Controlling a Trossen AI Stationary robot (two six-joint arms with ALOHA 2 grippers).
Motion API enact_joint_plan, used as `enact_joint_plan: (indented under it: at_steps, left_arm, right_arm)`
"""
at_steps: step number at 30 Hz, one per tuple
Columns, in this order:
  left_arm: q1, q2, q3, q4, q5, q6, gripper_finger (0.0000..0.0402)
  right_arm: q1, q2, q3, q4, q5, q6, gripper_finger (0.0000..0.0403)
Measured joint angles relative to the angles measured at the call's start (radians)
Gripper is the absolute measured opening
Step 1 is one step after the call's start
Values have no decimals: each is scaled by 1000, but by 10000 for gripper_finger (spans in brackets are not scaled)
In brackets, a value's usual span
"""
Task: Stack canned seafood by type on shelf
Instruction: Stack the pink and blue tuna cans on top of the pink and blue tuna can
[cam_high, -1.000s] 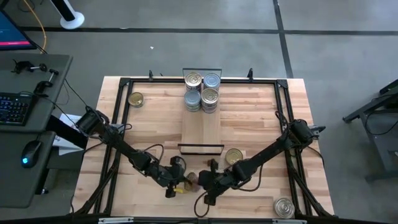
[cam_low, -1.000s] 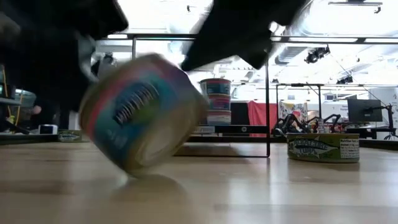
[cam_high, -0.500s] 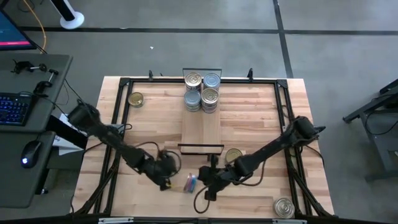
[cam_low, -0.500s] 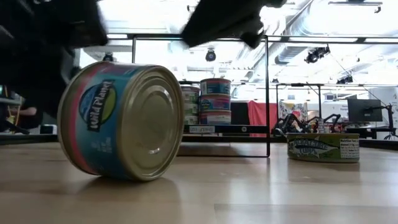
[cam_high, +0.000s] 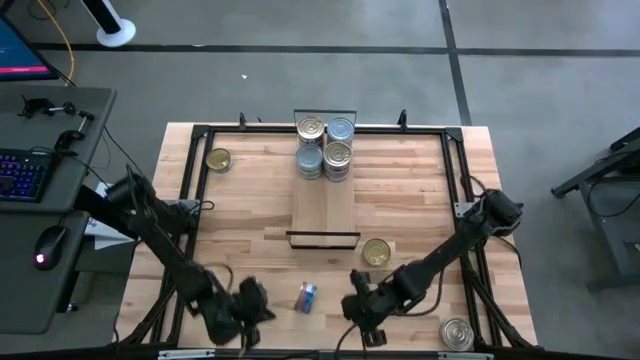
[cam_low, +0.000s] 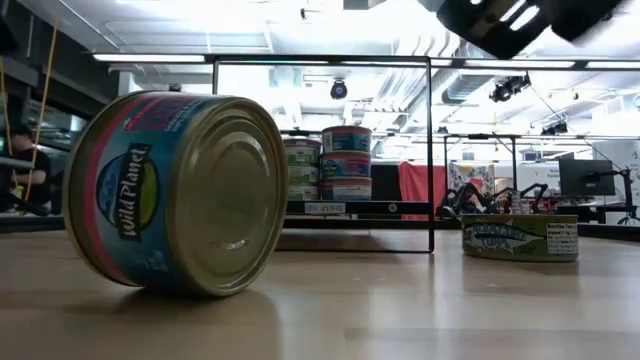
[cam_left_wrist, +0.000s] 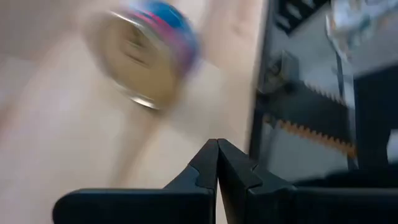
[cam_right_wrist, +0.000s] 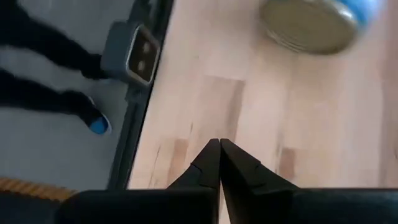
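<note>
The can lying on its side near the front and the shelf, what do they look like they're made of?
The can: seemingly metal, its flat end a dull brushed gold with pressed rings, its side wrapped in a glossy teal and pink printed label. The shelf: light wood with visible grain, matte, with thin black wire frames at its ends, probably coated metal.

The butcher-block tabletop I work over is ringed by a black metal frame. At nine o'clock from its middle stands a grey desk carrying a backlit keyboard and a mouse. At ten o'clock a lit screen's corner shows. Toward eleven o'clock a white round base sits on the grey floor, a yellow cable beside it. At three o'clock a dark stand leans in (only partly in view). Across the room hang a red cloth and a dark monitor.
</note>
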Motion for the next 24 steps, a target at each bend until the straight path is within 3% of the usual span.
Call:
enact_joint_plan:
  at_steps: [5,14,20,24]
  left_arm:
    - [-15,117,138,-106,19,7,0]
    - [-63,43,211,-386,-129,-96,0]
    - [-72,-9,212,-436,-233,-175,0]
    - [-66,-28,213,-448,-278,-194,0]
  right_arm:
    - [-10,73,0,142,-19,-189,0]
    - [-49,162,0,339,55,-374,0]
    - [-51,177,0,370,154,-434,0]
    - [-57,195,-1,418,162,-441,0]
